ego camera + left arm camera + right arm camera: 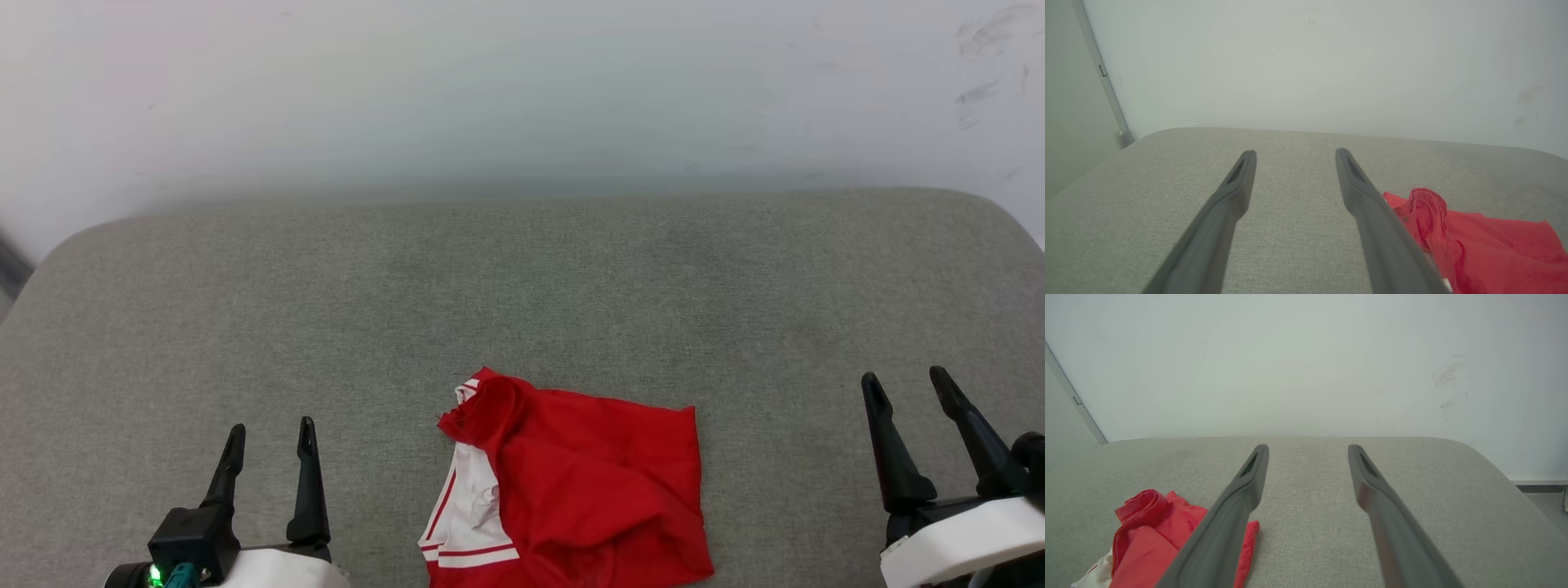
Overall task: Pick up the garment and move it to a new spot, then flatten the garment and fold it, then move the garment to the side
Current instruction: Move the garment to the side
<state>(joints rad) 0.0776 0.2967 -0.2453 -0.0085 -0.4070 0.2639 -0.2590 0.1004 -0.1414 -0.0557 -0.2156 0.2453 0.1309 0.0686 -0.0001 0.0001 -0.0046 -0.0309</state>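
Observation:
The garment (588, 490), a red shirt with a white sleeve and red-and-white trim, lies crumpled on the grey cushioned surface (522, 286) at the near middle. My left gripper (272, 438) stands open at the lower left, apart from the garment, with nothing between its fingers. My right gripper (906, 385) is open at the lower right, also clear of it. In the left wrist view the garment (1474, 245) lies to the right of my open left gripper (1295, 154). The right wrist view has the garment (1151, 535) at lower left, partly behind a finger of the open right gripper (1308, 449).
A pale wall (522, 90) rises right behind the surface's far edge. The surface's corners are rounded at far left and far right. Bare grey fabric stretches beyond and beside the garment. A vertical strip (1102, 73) runs down the wall at the left.

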